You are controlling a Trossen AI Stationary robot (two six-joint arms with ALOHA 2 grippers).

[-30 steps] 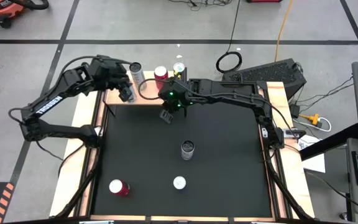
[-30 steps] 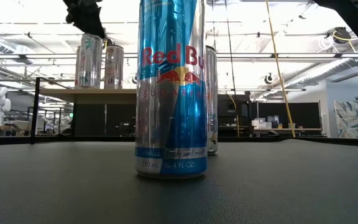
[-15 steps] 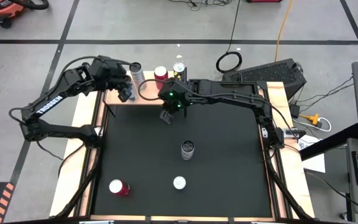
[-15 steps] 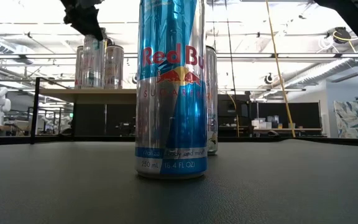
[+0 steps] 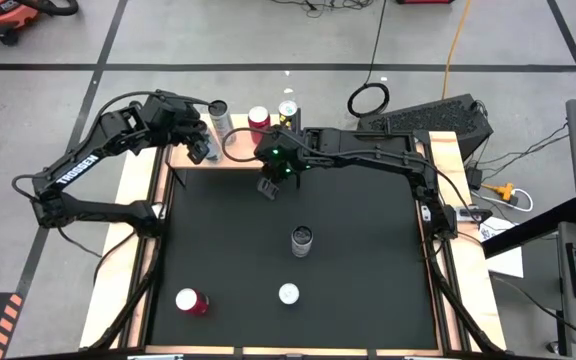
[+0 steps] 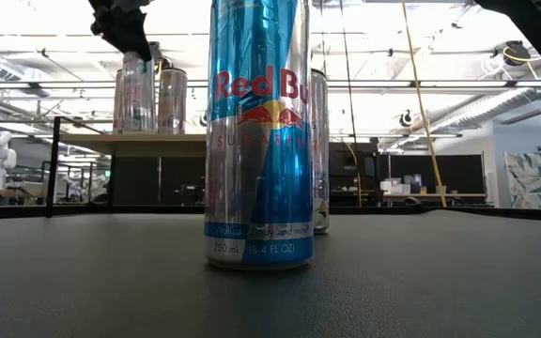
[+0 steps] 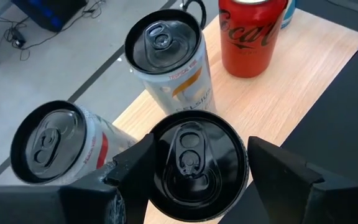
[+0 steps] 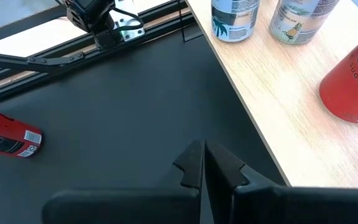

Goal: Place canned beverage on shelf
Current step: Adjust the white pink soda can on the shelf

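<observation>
The shelf (image 7: 303, 68) is a light wooden platform at the table's far edge; it also shows in the low view (image 6: 92, 140). My left gripper (image 5: 200, 148) is at its left end, shut on a pale can with a black top (image 7: 191, 165). A white can with a black top (image 7: 163, 43), a white and red can (image 7: 48, 146) and a red cola can (image 7: 250, 31) stand upright on the shelf around it. My right gripper (image 8: 204, 163) is shut and empty, just above the black mat beside the shelf's near edge. My left gripper pinches the can between its two fingers at the top rim (image 7: 154, 158), one finger on each side. The fingers come from above, pointing down. The can stands upright with its base at the shelf top (image 6: 131, 127); whether it rests there I cannot tell.
On the black mat (image 5: 368, 260) stand a silver-topped can (image 5: 301, 240) and a Red Bull can (image 6: 256, 131), and a red can (image 5: 190, 302) lies near the front left. One more can stands on the shelf near my right arm.
My left gripper has shifted a little toward the table's left edge with the can, which stays upright at the shelf.
</observation>
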